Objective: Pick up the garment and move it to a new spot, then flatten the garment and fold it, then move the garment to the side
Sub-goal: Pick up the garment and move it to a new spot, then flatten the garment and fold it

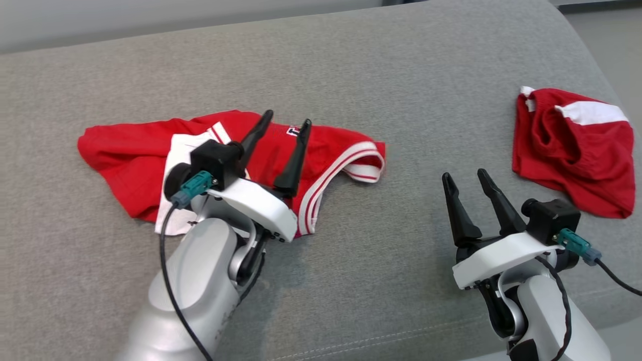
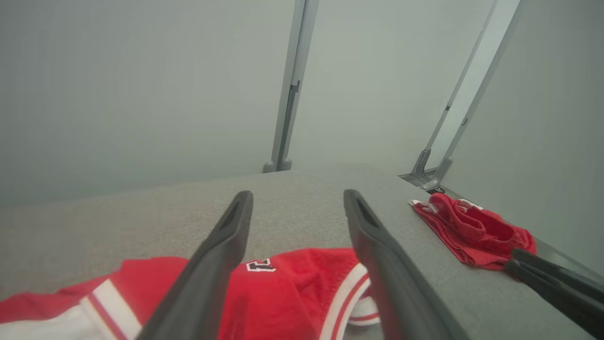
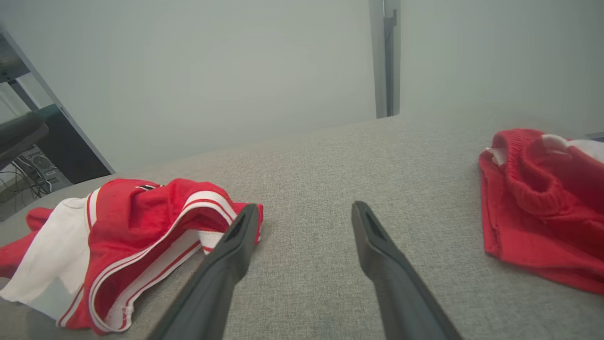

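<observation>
the garment [image 1: 125,150], a red jersey with white trim, lies crumpled on the left half of the grey cushion [image 1: 351,60]. the left gripper [image 1: 287,119] hangs above its middle, fingers apart and holding nothing. the right gripper [image 1: 464,174] is over bare cushion beside the striped hem, fingers also apart. a pinch here would likely take only the top layer, so the jersey may lift twisted, or a finger may snag the looped trim. a second red piece [image 1: 572,150] lies well apart at the right; a new spot there could tangle both. the woven cover looks grippy, so dragging may bunch cloth. behind are a pale wall [image 2: 141,94] and metal posts [image 2: 289,94].
</observation>
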Motion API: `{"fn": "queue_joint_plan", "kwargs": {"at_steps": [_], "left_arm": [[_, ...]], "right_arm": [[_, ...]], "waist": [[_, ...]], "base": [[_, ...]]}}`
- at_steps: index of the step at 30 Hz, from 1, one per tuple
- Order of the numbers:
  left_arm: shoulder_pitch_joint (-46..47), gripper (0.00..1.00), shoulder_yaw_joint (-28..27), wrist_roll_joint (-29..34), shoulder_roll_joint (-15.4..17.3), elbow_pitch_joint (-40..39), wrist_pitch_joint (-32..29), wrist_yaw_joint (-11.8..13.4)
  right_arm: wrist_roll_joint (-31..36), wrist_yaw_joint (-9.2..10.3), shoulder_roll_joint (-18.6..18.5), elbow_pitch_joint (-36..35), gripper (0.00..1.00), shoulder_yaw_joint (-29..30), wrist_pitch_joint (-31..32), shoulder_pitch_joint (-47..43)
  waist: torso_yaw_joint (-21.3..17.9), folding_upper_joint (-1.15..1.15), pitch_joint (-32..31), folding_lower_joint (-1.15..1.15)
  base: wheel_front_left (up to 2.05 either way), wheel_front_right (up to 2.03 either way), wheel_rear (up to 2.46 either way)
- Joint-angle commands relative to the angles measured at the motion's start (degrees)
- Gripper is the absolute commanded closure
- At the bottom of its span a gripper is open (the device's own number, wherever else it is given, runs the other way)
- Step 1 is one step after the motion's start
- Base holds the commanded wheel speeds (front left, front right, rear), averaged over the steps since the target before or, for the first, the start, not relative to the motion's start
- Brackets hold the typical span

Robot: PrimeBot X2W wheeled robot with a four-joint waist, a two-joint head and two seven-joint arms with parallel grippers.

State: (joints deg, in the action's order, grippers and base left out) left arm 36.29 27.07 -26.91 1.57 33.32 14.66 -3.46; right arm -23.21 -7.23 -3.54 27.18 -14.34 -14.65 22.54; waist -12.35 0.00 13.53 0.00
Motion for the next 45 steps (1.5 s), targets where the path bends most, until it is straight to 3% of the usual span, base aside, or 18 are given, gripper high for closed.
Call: {"fn": "queue_joint_plan", "kwargs": {"at_steps": [1, 18, 33, 34, 35, 36, 37, 45], "left_arm": [[0.5, 0.00, -2.4, 1.1, 1.3, -1.7, 0.3, 0.5], [-11.5, 0.00, -14.5, 6.4, 1.3, -5.0, 0.3, 0.0], [-16.9, 0.00, -15.1, 3.5, 1.3, -5.7, 0.3, 0.4], [-17.0, 0.00, -15.1, 3.4, 1.3, -5.8, 0.3, 0.5], [-17.1, 0.00, -15.2, 3.3, 1.3, -5.8, 0.3, 0.5], [-17.3, 0.00, -15.3, 3.3, 1.3, -5.8, 0.3, 0.5], [-17.4, 0.00, -15.5, 3.3, 1.3, -5.9, 0.3, 0.5], [-18.4, 0.00, -17.0, 3.3, 1.3, -5.9, 0.3, 0.7]], "right_arm": [[-0.3, -0.25, 0.4, -1.1, 0.00, -1.4, -0.3, -0.5], [-7.3, -0.25, -2.7, 1.7, 0.00, -15.5, -0.3, -0.3], [-9.9, -0.25, -4.1, 11.3, 0.00, -20.6, -0.3, 3.3], [-10.0, -0.25, -4.1, 11.7, 0.15, -20.9, -0.3, 3.7], [-10.2, -0.25, -4.1, 11.9, 0.53, -21.0, -0.3, 4.1], [-10.3, -0.25, -4.1, 12.1, 0.70, -21.3, -0.3, 4.4], [-10.4, -0.25, -4.0, 12.2, 1.00, -21.5, -0.3, 4.7], [-11.2, -0.25, -6.4, 8.4, 1.00, -18.2, -0.3, 4.7]], "waist": [[1.0, 0.00, -0.1, 0.00], [15.8, 0.00, -1.9, 0.00], [23.2, 0.00, -2.8, 0.00], [23.6, 0.00, -2.8, 0.00], [23.9, 0.00, -2.8, 0.00], [24.2, 0.00, -2.9, 0.00], [24.3, 0.00, -3.0, 0.00], [22.4, 0.00, -3.4, 0.00]], "base": [[0.00, 0.00, 0.00], [0.00, 0.00, 0.00], [0.00, 0.00, 0.00], [0.00, 0.00, 0.00], [0.00, 0.00, 0.00], [0.00, 0.00, 0.00], [0.00, 0.00, 0.00], [0.00, 0.00, 0.00]]}}
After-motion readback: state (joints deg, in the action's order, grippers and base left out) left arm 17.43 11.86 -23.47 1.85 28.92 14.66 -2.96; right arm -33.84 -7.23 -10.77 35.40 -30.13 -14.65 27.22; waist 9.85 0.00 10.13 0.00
